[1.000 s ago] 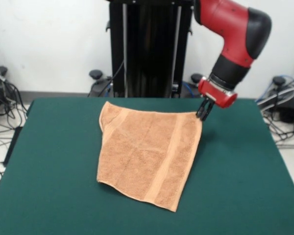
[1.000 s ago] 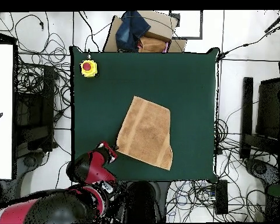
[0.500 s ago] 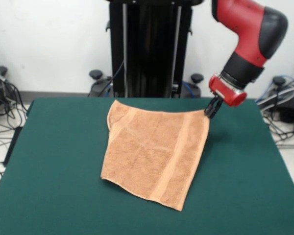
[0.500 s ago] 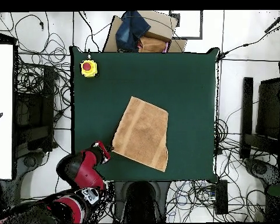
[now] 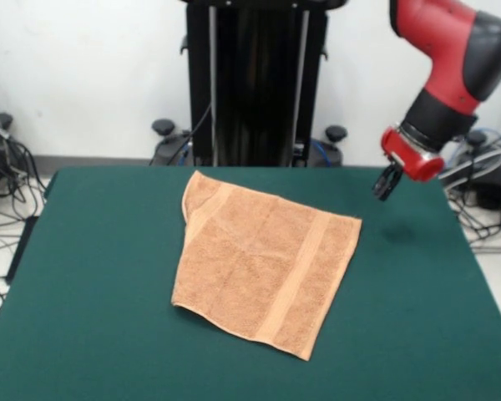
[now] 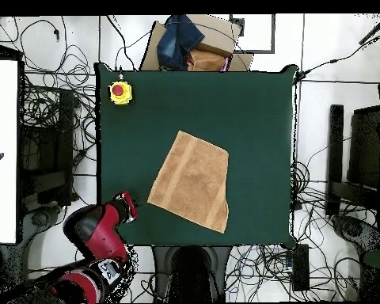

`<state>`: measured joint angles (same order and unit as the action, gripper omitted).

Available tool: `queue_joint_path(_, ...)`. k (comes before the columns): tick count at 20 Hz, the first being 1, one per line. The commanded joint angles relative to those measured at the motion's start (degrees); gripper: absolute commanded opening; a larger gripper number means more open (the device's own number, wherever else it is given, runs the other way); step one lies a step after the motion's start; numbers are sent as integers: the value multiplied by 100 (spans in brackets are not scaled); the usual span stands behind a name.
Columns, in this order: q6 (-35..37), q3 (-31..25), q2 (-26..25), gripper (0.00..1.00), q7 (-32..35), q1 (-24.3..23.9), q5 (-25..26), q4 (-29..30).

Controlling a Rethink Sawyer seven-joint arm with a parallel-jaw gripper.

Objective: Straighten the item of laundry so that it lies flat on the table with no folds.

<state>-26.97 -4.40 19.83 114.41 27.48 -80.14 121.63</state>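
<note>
Peach-orange towel (image 5: 263, 267), terry all over, and there's a paler woven band (image 5: 296, 280) striping it near the right-hand end, another near the far left end. Under it the desk (image 5: 92, 276) is a flat dark green. The arm is bright red and black, its claw (image 5: 387, 185) dark under a red collar. In the overhead view, a yellow box with a red button (image 6: 119, 92) sits on the green.

The red arm (image 5: 451, 50) is cut off by the front view's top edge. The desk's (image 5: 92, 334) near corners run past the bottom edge. At the towel's (image 5: 263, 259) near left corner, a turned-under flap lies hidden beneath.
</note>
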Motion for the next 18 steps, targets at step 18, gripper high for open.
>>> queue_joint_path(18,1456,1063,1246,0,-1131,-3336,5699,818)
